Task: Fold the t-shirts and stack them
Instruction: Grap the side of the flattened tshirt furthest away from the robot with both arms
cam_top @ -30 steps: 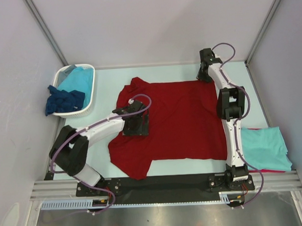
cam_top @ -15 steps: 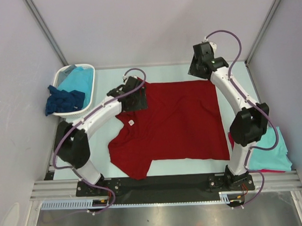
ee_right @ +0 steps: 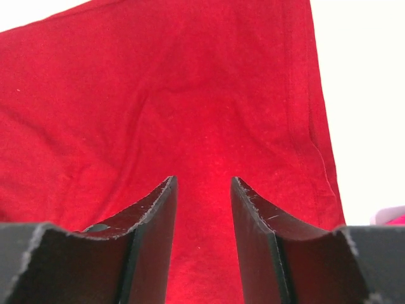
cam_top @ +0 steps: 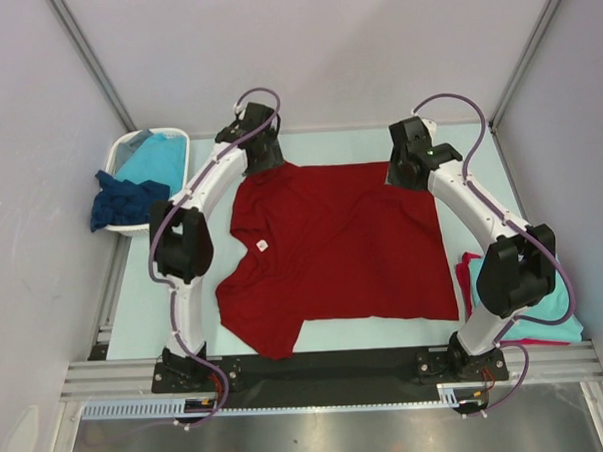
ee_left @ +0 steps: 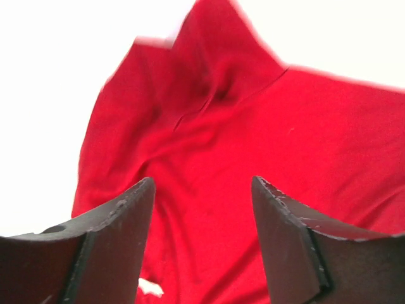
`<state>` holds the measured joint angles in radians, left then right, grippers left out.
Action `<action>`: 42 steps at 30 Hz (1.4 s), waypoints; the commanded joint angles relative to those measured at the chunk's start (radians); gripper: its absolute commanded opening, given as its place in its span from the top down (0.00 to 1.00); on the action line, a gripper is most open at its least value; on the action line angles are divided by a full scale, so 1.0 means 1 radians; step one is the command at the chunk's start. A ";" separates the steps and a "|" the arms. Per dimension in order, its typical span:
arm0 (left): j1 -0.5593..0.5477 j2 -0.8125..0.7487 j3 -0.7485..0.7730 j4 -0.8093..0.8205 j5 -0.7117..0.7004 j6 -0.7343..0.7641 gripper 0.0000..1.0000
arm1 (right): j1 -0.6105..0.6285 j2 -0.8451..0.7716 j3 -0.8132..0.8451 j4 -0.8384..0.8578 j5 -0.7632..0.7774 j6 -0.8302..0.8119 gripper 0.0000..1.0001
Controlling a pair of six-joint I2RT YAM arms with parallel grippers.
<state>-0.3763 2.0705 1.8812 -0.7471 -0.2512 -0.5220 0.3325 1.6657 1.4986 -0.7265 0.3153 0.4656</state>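
Now the red shirt [cam_top: 352, 244] lies flat on the table [cam_top: 328, 147], with both grippers over its far edge. The left gripper [ee_left: 202, 183] has its fingers spread wide with nothing between them, and a crumpled sleeve [ee_left: 190, 57] lies just ahead of them. The right gripper [ee_right: 202, 180] has its fingers parted too, by a narrower gap, and grips nothing. The cloth is under them and the shirt's straight edge runs to their right. Whether any finger touches the cloth I cannot tell.
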 commanded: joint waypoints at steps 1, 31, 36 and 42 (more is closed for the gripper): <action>0.002 0.135 0.287 -0.095 -0.014 0.059 0.33 | 0.002 -0.029 0.005 0.041 -0.016 -0.012 0.56; 0.096 0.339 0.412 -0.064 0.148 0.051 0.45 | 0.026 0.065 0.003 0.039 -0.001 -0.004 0.58; 0.093 0.349 0.412 -0.060 0.170 0.050 0.45 | 0.030 0.074 0.005 0.041 -0.001 -0.002 0.59; 0.091 0.367 0.415 -0.051 0.194 0.056 0.45 | 0.033 0.080 0.005 0.041 -0.001 -0.004 0.59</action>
<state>-0.2790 2.4165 2.2528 -0.8234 -0.0910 -0.4854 0.3603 1.7435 1.4914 -0.7013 0.2985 0.4660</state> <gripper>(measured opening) 0.547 0.413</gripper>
